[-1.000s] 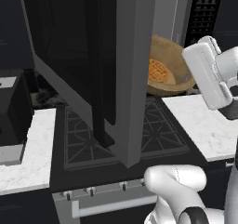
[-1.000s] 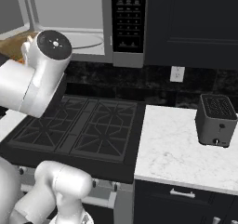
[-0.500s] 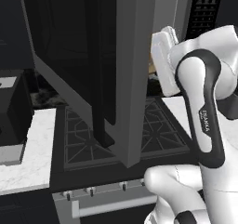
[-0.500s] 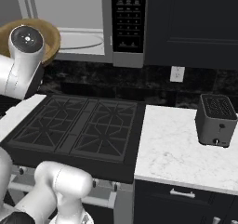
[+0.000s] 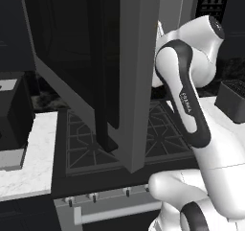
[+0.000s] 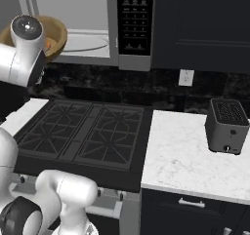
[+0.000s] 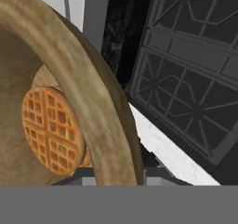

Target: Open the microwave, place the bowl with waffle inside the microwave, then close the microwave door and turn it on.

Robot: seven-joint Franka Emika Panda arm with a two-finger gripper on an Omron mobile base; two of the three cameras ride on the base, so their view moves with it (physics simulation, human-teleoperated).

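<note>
The microwave (image 6: pixel 134 58) hangs above the stove with its cavity and white turntable (image 6: pixel 88 41) exposed. Its door (image 5: pixel 139 81) stands swung wide out over the stove, the slim dark handle (image 5: pixel 103 110) on its outer side. The brown bowl (image 6: pixel 56 34) hovers at the cavity's left front, just outside the opening. My gripper (image 6: pixel 43 43) is shut on the bowl's near rim, behind my white wrist. In the hand view the bowl's rim (image 7: pixel 88 102) runs close across the picture and the waffle (image 7: pixel 51 130) lies inside it; the fingertips are hidden.
A black gas stove (image 6: pixel 83 131) lies under the microwave. A dark toaster (image 6: pixel 225 127) stands on the white marble counter (image 6: pixel 185 161) to the right. A black boxy appliance (image 5: pixel 14 115) sits on the counter at the left.
The arm has swung the bowl from beside the open door up and toward the microwave's opening. In the left base view the bowl has gone behind the arm.
</note>
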